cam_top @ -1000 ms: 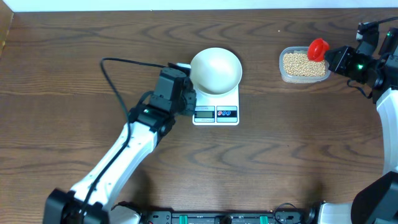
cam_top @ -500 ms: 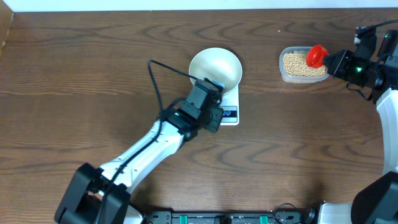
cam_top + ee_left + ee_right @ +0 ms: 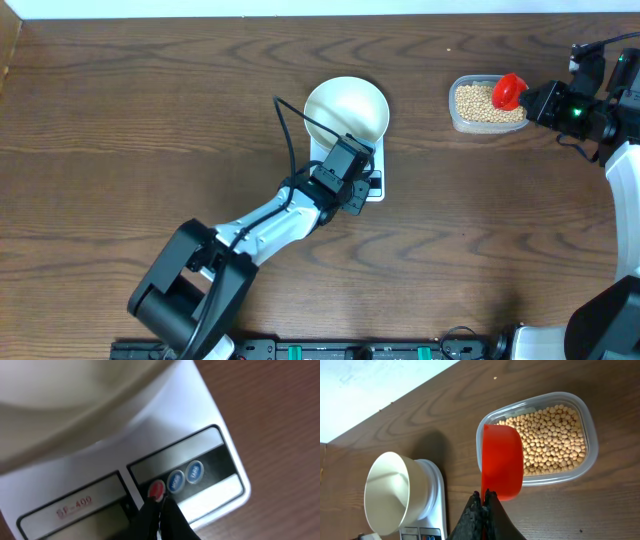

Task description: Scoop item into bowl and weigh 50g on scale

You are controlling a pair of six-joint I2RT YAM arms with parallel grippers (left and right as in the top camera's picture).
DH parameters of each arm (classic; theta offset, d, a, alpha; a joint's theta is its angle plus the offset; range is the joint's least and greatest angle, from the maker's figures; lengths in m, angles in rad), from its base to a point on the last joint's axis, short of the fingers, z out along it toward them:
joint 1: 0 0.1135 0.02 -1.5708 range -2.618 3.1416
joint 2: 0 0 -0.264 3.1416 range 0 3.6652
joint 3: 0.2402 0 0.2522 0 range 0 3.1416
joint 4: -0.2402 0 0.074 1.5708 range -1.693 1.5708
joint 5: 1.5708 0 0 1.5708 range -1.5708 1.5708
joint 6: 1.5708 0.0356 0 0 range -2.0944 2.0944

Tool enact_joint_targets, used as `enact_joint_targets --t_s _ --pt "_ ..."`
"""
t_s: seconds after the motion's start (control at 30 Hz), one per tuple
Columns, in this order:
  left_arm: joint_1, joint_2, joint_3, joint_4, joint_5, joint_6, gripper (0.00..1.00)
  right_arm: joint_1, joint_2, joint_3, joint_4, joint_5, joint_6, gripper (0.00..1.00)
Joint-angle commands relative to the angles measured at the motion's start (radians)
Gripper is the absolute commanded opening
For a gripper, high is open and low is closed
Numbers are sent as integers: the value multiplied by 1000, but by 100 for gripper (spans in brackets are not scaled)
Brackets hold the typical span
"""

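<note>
Now the left hand (image 3: 159, 506), fingers (image 3: 146, 519) pressed together, pokes at the red button (image 3: 156, 489) on the scale (image 3: 200, 407), likely switching it on or off under the empty bowl (image 3: 75, 390), while well apart from the scale the right hand (image 3: 482, 497) pinches a red scoop (image 3: 502, 462) over the tub (image 3: 590, 435) of beans (image 3: 552, 435).

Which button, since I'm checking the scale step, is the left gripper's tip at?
The red button, leftmost of the three. The shut left gripper has its tip at that button's lower edge, while the blue buttons sit clear to its right.
</note>
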Motion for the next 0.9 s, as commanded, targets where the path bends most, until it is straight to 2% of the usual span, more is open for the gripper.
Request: enact_joint_targets --t_s 0.0,0.87 --pt "6 13 5 21 -50 24 7 -4 -6 19 -5 -1 -16 1" --pt "7 67 5 57 -45 35 7 -4 -6 19 -10 -1 -20 1"
